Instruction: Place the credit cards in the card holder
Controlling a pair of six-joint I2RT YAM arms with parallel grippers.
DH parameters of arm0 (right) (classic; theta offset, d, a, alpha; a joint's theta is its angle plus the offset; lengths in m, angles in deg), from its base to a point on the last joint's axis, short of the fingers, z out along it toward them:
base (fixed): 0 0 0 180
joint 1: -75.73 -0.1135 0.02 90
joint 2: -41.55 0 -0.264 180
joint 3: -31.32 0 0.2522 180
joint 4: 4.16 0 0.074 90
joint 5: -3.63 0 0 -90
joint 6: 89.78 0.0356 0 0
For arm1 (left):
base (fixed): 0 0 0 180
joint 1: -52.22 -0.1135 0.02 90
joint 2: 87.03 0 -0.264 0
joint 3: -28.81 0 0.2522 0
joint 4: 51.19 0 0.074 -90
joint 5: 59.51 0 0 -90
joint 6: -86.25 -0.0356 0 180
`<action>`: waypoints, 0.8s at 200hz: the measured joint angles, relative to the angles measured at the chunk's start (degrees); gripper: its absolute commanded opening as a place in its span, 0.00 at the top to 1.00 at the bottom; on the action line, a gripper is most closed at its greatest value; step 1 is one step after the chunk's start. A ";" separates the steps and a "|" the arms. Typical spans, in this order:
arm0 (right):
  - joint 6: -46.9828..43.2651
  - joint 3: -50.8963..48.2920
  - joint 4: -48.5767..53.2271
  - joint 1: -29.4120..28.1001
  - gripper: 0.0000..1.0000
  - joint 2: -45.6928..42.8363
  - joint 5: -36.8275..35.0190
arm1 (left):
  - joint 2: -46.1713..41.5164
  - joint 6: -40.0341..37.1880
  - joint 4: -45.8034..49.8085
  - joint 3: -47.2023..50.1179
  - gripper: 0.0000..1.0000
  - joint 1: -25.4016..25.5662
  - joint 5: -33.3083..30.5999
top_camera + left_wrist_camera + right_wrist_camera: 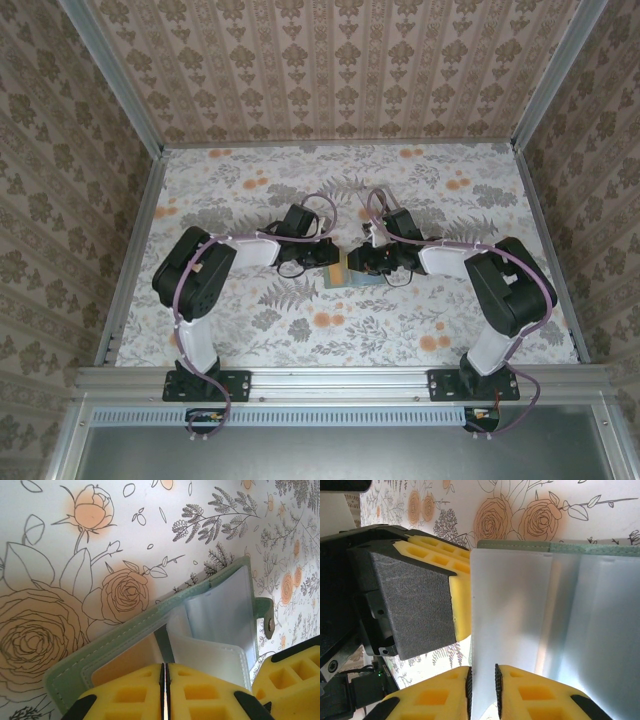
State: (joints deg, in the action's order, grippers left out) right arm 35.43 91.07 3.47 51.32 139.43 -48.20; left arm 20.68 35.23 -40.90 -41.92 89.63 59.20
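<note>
Two grippers, both at the card holder, entered in turn.

Item one, left gripper (165, 674). We find its yellow fingers (125, 695) pressed together with only a hairline seam between them. No leaf of the card holder (220, 605) runs straight down into that seam, so we list this gripper as not clamped on the holder. The holder lies open directly ahead of these fingers, with its muted-green cover outermost and clear sleeves (215, 645) fanned inside. Its closing tab (267, 622), with a snap, is at the right edge. A tan card (122, 666) shows through the pocket just left of the seam.

Item two, right gripper (482, 677). Its fingers stand narrowly apart, and a frosted sleeve of the holder passes between them. We cannot tell from this angle whether the pads actually press that sleeve. In the right wrist view, one finger of the left gripper sits just beside the sleeve's left edge.

Item three, setting. From above we see the two arms meeting nose to nose at the middle of the floral table (300, 330). The holder lies between the two grippers, well apart from the papered walls.
</note>
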 measured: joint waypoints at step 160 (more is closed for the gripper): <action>1.49 0.00 -2.19 0.00 0.58 0.00 1.77 | 1.03 0.00 -0.70 -0.02 0.89 -0.37 0.26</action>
State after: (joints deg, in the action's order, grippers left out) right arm 36.91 91.07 1.28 51.32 139.43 -46.43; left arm 21.70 35.23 -41.59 -41.94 89.26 59.46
